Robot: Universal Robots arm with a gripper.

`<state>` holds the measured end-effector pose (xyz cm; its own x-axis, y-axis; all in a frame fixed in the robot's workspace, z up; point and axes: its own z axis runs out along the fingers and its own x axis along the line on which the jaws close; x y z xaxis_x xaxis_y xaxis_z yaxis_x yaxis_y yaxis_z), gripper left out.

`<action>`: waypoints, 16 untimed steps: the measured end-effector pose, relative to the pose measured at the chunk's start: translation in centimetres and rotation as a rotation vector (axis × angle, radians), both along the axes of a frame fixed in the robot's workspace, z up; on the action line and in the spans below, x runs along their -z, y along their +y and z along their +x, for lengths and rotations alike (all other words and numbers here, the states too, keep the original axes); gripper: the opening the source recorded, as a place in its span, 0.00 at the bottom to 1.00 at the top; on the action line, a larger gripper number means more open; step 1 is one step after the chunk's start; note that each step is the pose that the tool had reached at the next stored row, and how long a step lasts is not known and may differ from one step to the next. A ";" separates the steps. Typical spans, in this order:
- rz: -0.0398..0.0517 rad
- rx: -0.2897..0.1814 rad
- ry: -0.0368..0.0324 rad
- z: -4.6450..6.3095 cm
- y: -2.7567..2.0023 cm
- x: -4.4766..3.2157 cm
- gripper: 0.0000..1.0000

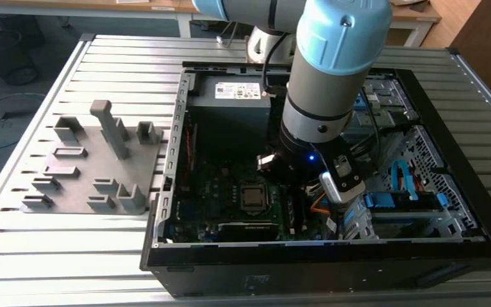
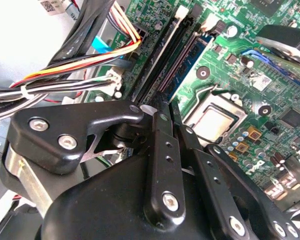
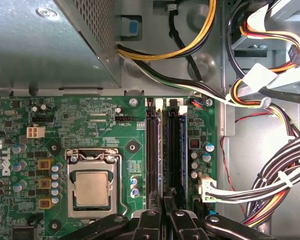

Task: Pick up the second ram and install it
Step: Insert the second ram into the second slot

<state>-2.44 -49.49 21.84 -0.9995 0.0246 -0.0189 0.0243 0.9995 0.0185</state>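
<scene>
Slatted metal bench (image 1: 100, 256), open PC case (image 1: 450, 211). Second ram (image 3: 166, 155) stands on edge at the memory slots (image 3: 152, 150) beside the CPU socket (image 3: 91, 187), gripper (image 3: 166, 200) directly over it; the jaws are nearly shut. Risk: a tilted stick jams. Seating and latches hidden from me.

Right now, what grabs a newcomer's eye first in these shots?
The light-blue and grey robot arm plunging into the open black computer case on the slatted metal table. Next, the green motherboard with its silver square processor, and the black gripper poised at the long black memory slots. A grey plastic holder tray sits at the exterior view's left.
</scene>
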 end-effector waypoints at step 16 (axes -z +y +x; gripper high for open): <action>-0.0007 -0.005 0.0000 0.0 0.01 0.38 0.14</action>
